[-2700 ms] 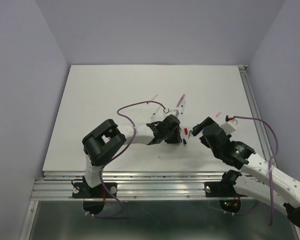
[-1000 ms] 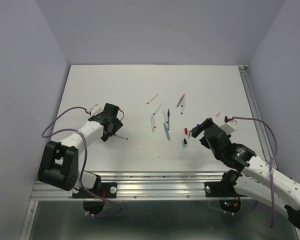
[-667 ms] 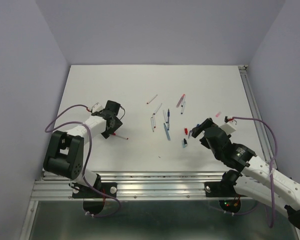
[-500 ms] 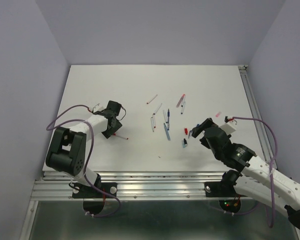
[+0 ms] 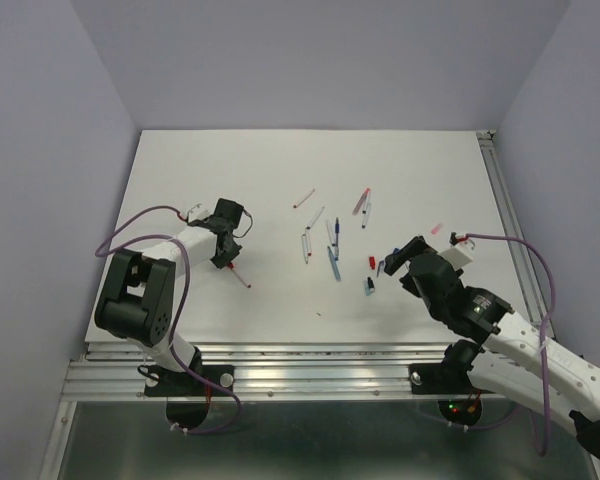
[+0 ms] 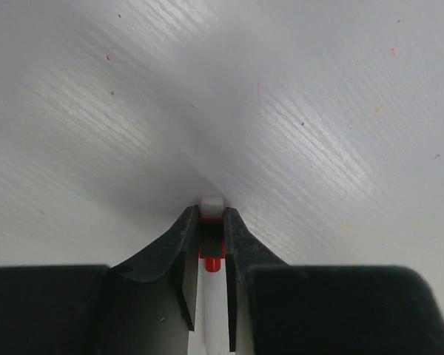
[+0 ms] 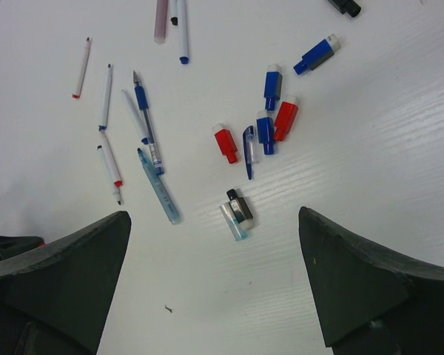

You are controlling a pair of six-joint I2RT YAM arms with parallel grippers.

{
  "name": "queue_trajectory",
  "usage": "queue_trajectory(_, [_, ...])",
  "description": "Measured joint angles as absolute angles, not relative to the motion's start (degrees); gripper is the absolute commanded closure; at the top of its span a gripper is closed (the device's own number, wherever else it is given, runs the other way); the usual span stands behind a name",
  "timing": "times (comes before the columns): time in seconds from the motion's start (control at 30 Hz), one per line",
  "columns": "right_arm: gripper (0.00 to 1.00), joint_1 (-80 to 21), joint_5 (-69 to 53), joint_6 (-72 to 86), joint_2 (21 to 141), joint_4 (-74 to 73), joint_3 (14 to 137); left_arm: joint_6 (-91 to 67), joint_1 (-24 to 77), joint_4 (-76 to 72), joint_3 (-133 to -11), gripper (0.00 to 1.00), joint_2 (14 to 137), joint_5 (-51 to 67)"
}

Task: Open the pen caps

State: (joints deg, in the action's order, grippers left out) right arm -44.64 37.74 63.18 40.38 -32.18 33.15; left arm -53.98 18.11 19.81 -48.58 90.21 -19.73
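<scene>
My left gripper [image 6: 212,213] is shut on one end of a thin white pen [image 6: 211,310]. A red part [image 6: 212,262] sits between the fingers and a white end [image 6: 212,201] pokes out past the tips. In the top view this left gripper [image 5: 227,260] is at the table's left, and the pen [image 5: 241,279] runs out to the lower right. Loose pen caps lie under my open right gripper [image 7: 214,213]: red caps [image 7: 226,143], blue caps [image 7: 273,85] and a black cap [image 7: 240,208]. The right gripper [image 5: 398,260] hovers above them with nothing between its fingers.
Several uncapped pens [image 7: 146,126] and a clear blue barrel [image 7: 159,194] lie scattered left of the caps, mid-table [image 5: 330,245]. A small pink piece [image 5: 437,228] lies near the right arm's white camera. The table's metal rail [image 5: 510,220] runs along the right edge.
The left gripper has closed on the pen's end at the table's left, and the pen has swung to point more steeply toward the near edge. The right arm has not moved.
</scene>
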Motion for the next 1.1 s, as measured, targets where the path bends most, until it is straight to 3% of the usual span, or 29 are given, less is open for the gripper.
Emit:
queue_trajectory(0.2, [0.00, -44.64, 36.86, 61.60, 38.11, -31.81, 33.15, -52.80, 17.87, 16.82, -48.10, 1.00, 90.08, -17.32])
queue_trajectory(0.37, [0.00, -44.62, 27.00, 53.49, 38.06, -22.85, 30.68, -52.66, 18.61, 10.92, -40.64, 1.00, 82.61, -9.04])
queue_trajectory(0.53, [0.00, -44.60, 6.09, 46.30, 49.06, -7.29, 30.13, -54.28, 24.51, 8.49, -36.23, 1.00, 72.01, -5.21])
queue_trajectory(0.7, [0.00, -45.25, -6.92, 45.21, 59.05, 4.58, 30.11, -57.93, 33.91, 5.17, -35.97, 1.00, 63.88, -4.69])
queue_trajectory(1.1, [0.11, -49.87, -14.04, 45.21, 69.89, 16.05, 30.50, -65.34, 44.71, 3.11, -35.27, 1.00, 62.37, -7.88])
